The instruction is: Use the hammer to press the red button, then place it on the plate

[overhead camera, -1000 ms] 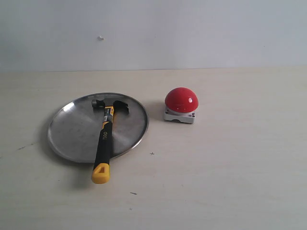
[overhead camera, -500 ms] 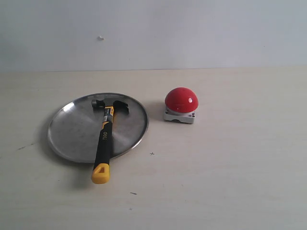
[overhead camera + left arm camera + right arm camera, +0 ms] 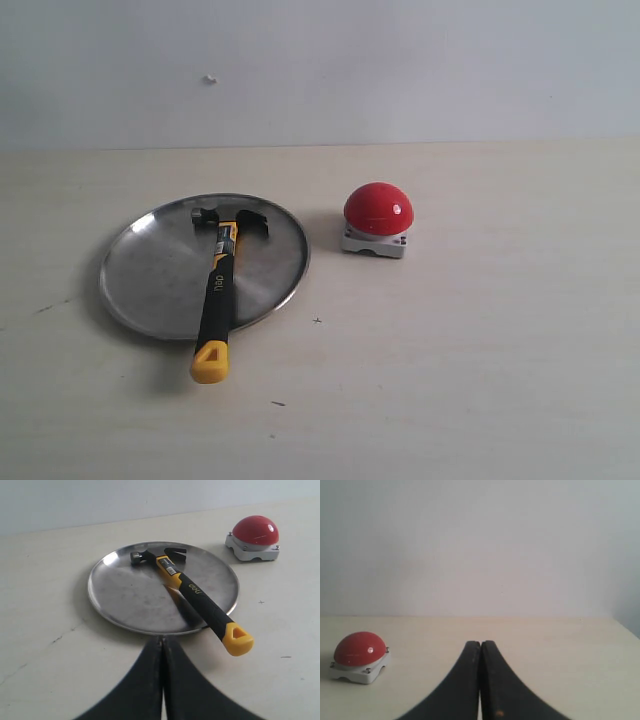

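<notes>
The hammer (image 3: pixel 222 280) is lying on the plate (image 3: pixel 150 270), with its dark steel head sitting inside the dish toward the far rim and its black handle running back across the near rim. The yellow end is sticking out past that rim over the counter (image 3: pixel 480 350); whether it is touching the surface is not clear. The plate is resting flat on the left part of the counter in the exterior view. The red button (image 3: pixel 378 210) is standing upright on its pale square base just to the right of the plate, near it but not touching it. The left fingers (image 3: pixel 150 670) are pressing together tip to tip with nothing between them, held well above the counter and well back from the plate and the hammer. The right fingers (image 3: pixel 467 680) are likewise pressing together and holding nothing, pointing over the counter toward the plain pale wall (image 3: pixel 400 70), with the button sitting well off to one side of them.
</notes>
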Robot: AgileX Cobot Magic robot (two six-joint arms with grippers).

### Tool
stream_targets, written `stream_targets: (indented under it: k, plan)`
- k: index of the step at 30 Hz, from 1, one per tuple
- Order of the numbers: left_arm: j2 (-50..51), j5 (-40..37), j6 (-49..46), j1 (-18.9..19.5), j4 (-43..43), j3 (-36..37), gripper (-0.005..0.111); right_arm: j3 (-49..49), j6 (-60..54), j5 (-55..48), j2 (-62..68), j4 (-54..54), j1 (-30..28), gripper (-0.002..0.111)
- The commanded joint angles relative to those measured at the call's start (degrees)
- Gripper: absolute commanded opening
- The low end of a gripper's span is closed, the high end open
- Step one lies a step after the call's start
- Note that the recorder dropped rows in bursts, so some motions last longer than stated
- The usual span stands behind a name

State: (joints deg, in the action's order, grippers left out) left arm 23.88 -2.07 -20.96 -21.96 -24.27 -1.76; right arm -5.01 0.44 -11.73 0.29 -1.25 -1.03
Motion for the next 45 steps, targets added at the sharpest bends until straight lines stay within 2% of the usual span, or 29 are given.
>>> stream_targets:
  k: [1, 9, 14, 45]
  plan:
    - [-0.4, 0.0, 0.1, 0.1, -0.2, 0.2, 0.000, 2.8, 0.1, 0.9, -0.3, -0.8, -0.3, 0.000]
    - [-0.4, 0.0, 0.1, 0.1, -0.2, 0.2, 0.000, 5.0, 0.1, 0.9, -0.3, -0.8, -0.3, 0.000]
    - [-0.4, 0.0, 0.1, 0.1, -0.2, 0.2, 0.000, 5.0, 0.4, -3.6, -0.3, 0.5, -0.3, 0.000]
    - [-0.4, 0.0, 0.1, 0.1, -0.2, 0.2, 0.000, 5.0, 1.2, -3.6, -0.3, 0.9, -0.3, 0.000]
